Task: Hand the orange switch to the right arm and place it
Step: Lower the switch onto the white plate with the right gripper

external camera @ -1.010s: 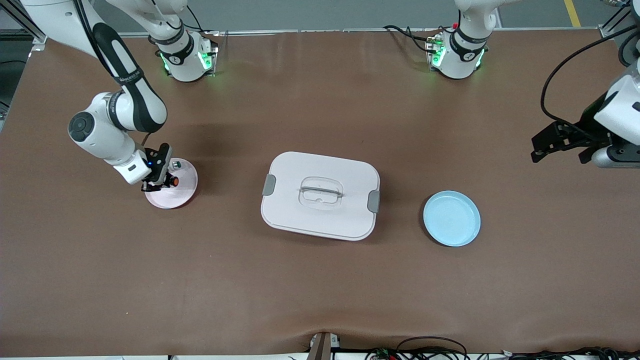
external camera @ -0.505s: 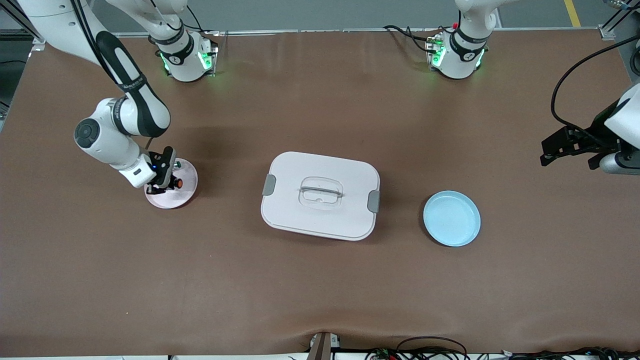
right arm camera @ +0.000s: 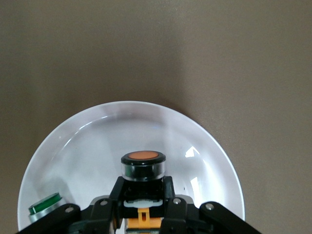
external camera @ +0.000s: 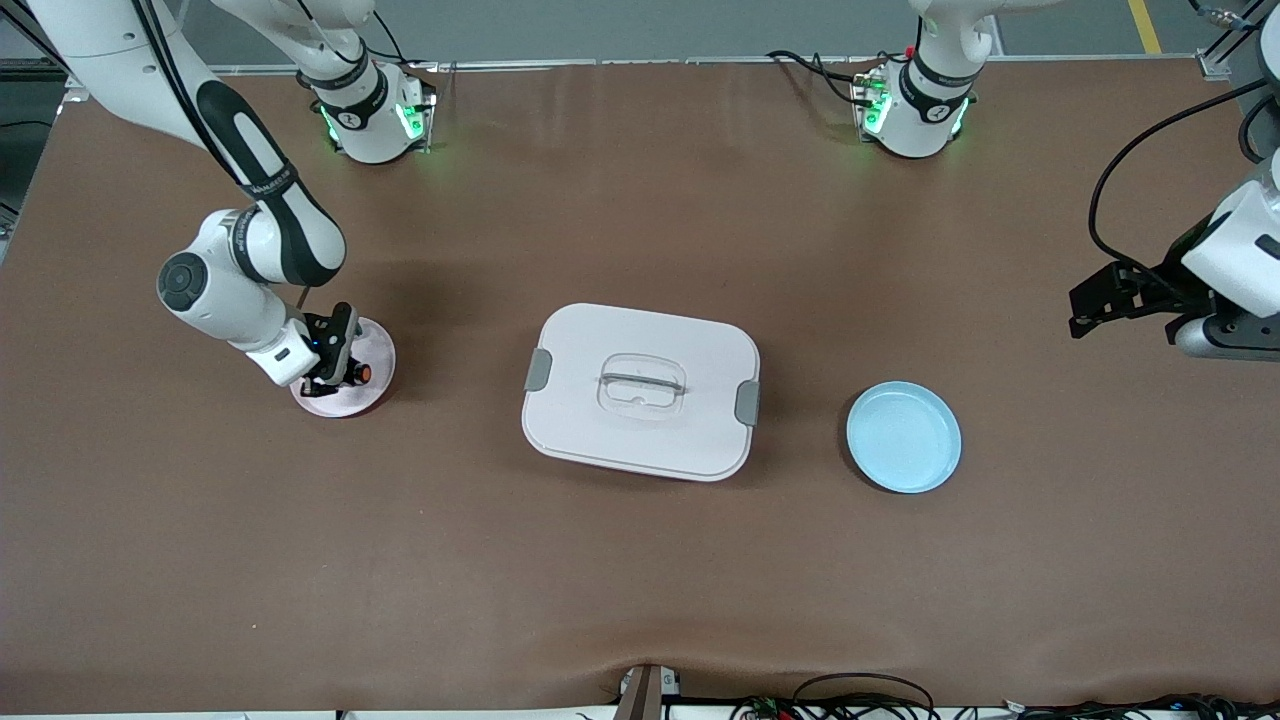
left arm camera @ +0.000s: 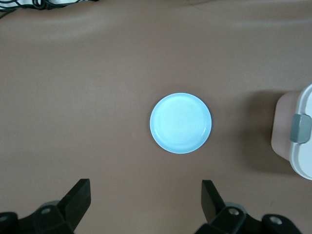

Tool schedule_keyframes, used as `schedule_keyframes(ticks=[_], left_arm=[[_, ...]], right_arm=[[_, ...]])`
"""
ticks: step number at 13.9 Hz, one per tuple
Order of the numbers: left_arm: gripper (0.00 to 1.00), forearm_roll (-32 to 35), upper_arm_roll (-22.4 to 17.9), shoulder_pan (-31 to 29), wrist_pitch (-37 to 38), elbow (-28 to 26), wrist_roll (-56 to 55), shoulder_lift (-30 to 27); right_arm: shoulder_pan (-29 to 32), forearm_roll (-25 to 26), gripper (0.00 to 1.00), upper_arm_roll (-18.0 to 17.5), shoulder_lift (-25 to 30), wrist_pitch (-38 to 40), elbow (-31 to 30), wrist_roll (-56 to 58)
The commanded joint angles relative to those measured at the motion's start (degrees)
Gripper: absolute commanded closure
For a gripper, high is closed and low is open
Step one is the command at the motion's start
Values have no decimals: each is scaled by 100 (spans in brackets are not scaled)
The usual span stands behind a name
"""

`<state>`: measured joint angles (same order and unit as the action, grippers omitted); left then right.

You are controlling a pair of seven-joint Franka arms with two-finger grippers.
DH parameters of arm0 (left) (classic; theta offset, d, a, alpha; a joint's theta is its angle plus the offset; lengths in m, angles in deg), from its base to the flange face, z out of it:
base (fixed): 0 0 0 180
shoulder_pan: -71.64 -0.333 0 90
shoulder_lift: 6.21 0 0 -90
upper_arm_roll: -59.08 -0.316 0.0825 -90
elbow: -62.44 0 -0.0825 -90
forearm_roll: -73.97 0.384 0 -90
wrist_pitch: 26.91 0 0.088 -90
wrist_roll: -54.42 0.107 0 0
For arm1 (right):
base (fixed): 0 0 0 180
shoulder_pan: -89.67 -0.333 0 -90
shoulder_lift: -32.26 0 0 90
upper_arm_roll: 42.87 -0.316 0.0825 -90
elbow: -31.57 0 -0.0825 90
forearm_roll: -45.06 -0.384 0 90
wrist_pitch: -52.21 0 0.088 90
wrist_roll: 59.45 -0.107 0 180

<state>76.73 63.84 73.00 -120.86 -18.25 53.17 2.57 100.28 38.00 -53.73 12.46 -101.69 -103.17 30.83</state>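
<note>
Over the pink plate (external camera: 345,395) at the right arm's end of the table, the right hand (external camera: 335,378) grips the orange switch (external camera: 358,373); lower gently before releasing. The left hand (external camera: 1095,305) waits open, well apart.

This is a robotics lab or test bench. Two white jointed robot arms (external camera: 250,230) (external camera: 1235,250) are bolted by bases with green status lights (external camera: 370,120) along the top of the frame to a wide table under a brown mat (external camera: 640,580). Loose black cables (external camera: 860,700) trail at the bottom edge, and grey floor with a yellow line (external camera: 1145,25) shows at the upper right.
</note>
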Motion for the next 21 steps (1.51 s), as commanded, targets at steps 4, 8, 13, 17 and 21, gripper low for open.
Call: schedule_keyframes(ticks=[4, 8, 13, 17, 21], left_arm=[[0, 32, -238, 250, -122, -209, -7, -288], [0, 23, -229, 241, -552, -1086, -7, -894], [0, -179, -221, 180, -712, -1616, -269, -1378], [0, -258, -212, 180, -694, -1660, -315, -1598], [0, -276, -177, 13, -642, -1748, -183, -1686]], right_arm=[[99, 109, 0, -30, -120, 79, 158, -88], [108, 100, 0, -30, -103, 97, 193, -80], [117, 100, 0, -30, 107, 1228, 492, -352], [117, 135, 0, -21, 406, 2300, 843, -694], [99, 179, 0, 5, 670, 2847, 905, -1310]])
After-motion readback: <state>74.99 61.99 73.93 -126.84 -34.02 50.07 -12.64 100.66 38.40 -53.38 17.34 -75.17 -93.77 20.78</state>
